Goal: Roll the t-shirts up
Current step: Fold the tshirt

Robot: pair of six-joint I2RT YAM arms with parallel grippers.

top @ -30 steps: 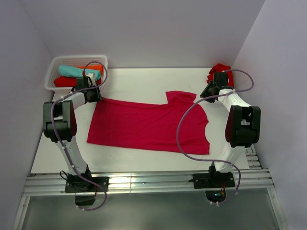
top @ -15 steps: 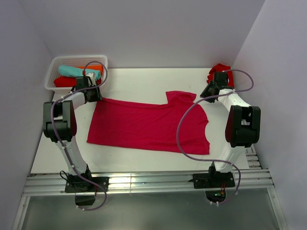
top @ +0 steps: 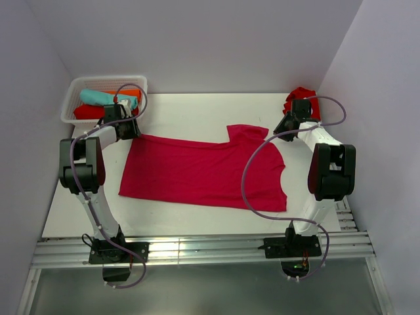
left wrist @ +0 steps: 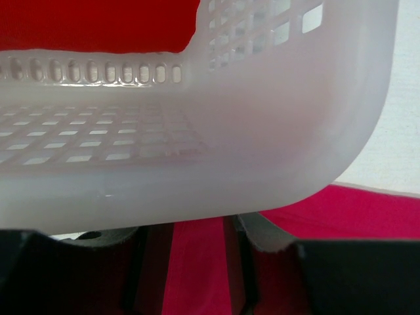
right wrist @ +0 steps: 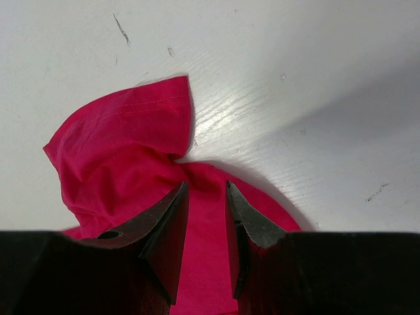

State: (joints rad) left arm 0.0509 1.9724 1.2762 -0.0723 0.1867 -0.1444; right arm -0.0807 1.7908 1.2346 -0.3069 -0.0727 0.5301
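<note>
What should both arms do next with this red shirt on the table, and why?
The crimson t-shirt lies spread out; the left gripper and right gripper sit over its far edge, jaws apart. Probably close both on that edge, to start folding it.

A white table fills the space, closed in by plain pale lavender-grey walls: a back wall, a left wall and a right wall. Along the near edge run aluminium rails that catch a bright glare. Close up, the tabletop shows a faint wood-like grain and a few dark scuff marks (thin and short), under soft, even light.
</note>
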